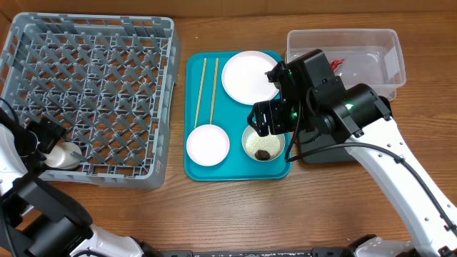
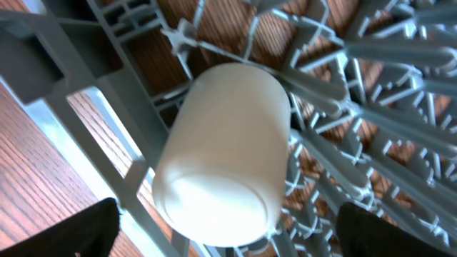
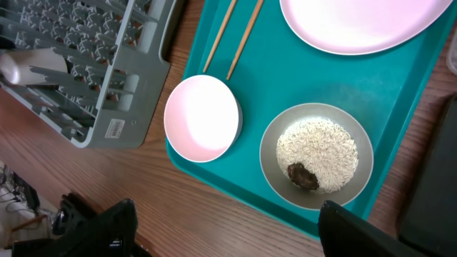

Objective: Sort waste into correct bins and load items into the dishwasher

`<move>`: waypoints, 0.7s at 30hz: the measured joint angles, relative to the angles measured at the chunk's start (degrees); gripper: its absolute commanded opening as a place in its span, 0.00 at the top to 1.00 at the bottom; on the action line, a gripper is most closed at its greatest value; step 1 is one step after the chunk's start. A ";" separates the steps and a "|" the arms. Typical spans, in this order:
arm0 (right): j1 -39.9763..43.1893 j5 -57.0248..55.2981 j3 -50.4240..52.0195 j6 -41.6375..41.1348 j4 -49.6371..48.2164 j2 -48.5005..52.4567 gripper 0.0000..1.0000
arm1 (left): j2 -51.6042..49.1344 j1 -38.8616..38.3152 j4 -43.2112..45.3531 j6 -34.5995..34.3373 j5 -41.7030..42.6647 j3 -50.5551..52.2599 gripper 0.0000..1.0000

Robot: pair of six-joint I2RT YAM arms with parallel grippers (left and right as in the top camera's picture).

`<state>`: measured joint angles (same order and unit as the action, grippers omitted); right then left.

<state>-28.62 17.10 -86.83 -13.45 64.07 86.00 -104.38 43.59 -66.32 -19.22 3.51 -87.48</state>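
The white cup (image 2: pixel 225 153) lies on its side in the grey dish rack (image 1: pixel 89 93), at its front left corner (image 1: pixel 64 154). My left gripper (image 2: pixel 228 232) is open, one finger on each side of the cup and clear of it; it also shows in the overhead view (image 1: pixel 50 143). My right gripper (image 3: pixel 228 235) is open and empty, above the back edge of the whitish-green bowl (image 3: pixel 316 155) of rice with a brown lump (image 3: pixel 303 175). The pinkish bowl (image 3: pixel 202 118), plate (image 1: pixel 248 76) and chopsticks (image 1: pixel 207 89) lie on the teal tray (image 1: pixel 235 168). The red wrapper (image 1: pixel 337 64) is in the clear tub (image 1: pixel 343 36).
The black tray (image 1: pixel 325 153) lies to the right of the teal tray, mostly hidden under my right arm. The paper scrap does not show. Bare wooden table lies in front of the rack and tray.
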 measured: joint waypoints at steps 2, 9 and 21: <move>0.02 -0.02 0.00 -0.04 0.00 0.00 0.18 | 0.02 -0.09 -1.44 0.81 0.52 -1.36 0.00; 0.00 -0.02 0.00 -0.02 0.00 0.00 0.18 | 1.07 -0.24 -5.53 1.84 2.49 -9.88 0.00; 1.42 -1.38 0.00 -1.92 -0.55 -0.02 0.11 | 19.45 -23.80 -7.67 8.61 3.34 -13.31 0.00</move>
<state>-27.20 15.73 -86.83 -15.38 63.53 85.97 -84.93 19.79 -74.00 -10.61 6.85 -100.79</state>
